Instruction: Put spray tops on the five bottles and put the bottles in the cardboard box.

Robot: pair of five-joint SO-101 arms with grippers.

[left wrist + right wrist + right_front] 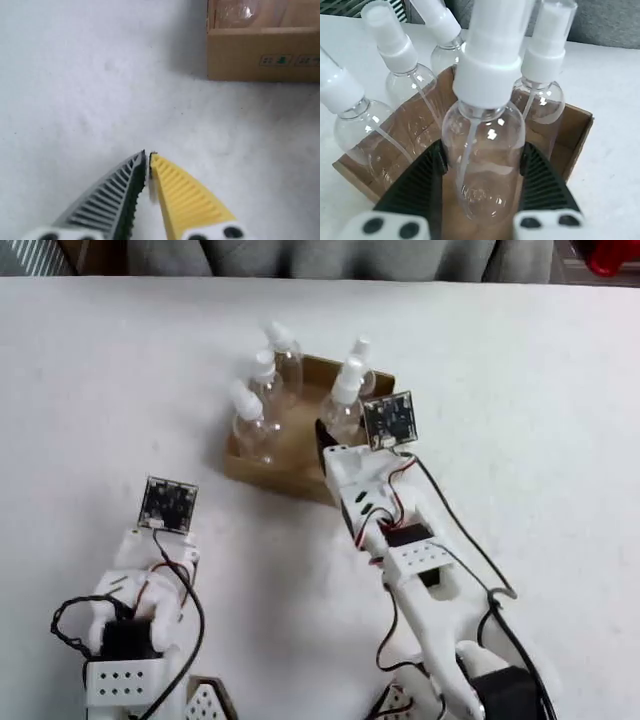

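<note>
White table (70, 90) lies under the left gripper (148, 156), whose grey and yellow fingers (110, 200) are pressed together with nothing between them. It is near the box (262, 472) but apart from it. The right gripper (482, 150) is farther out, at the box, and its black fingers (420, 185) squeeze a clear bottle (485, 125) from both sides. This bottle has a white spray top (492, 60) and stands upright. I cannot tell if it touches the box floor. Four other bottles (402, 80) with tops stand in the box around it.
</note>
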